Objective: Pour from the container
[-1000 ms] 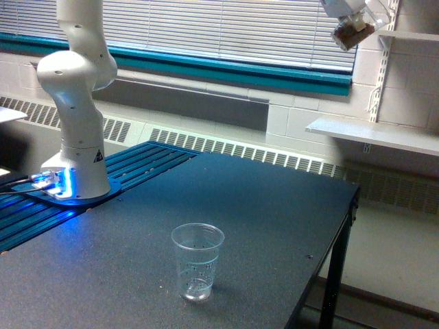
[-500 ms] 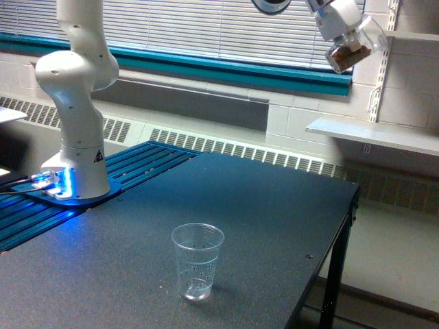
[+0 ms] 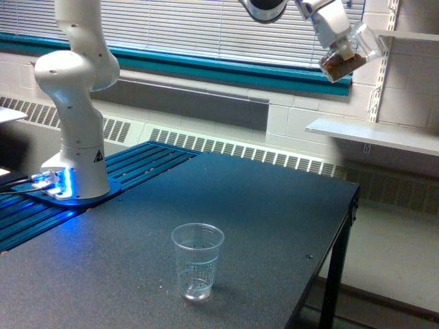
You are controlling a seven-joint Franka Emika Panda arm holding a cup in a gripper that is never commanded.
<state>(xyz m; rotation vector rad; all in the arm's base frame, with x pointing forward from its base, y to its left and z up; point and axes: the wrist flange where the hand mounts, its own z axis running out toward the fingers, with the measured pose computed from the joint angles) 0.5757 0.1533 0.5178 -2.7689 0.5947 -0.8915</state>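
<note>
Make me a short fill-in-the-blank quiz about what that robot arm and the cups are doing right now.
1. The gripper holds the container high in the air, and the stuff inside it is ____ in colour.
2. The small dotted cup stands ____ on the table.
3. In the exterior view, the container is toward the picture's upper ____.

Missing words: brown; upright; right

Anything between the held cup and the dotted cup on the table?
Nothing: the exterior view shows only air and bare tabletop between the held cup and the dotted cup.
</note>
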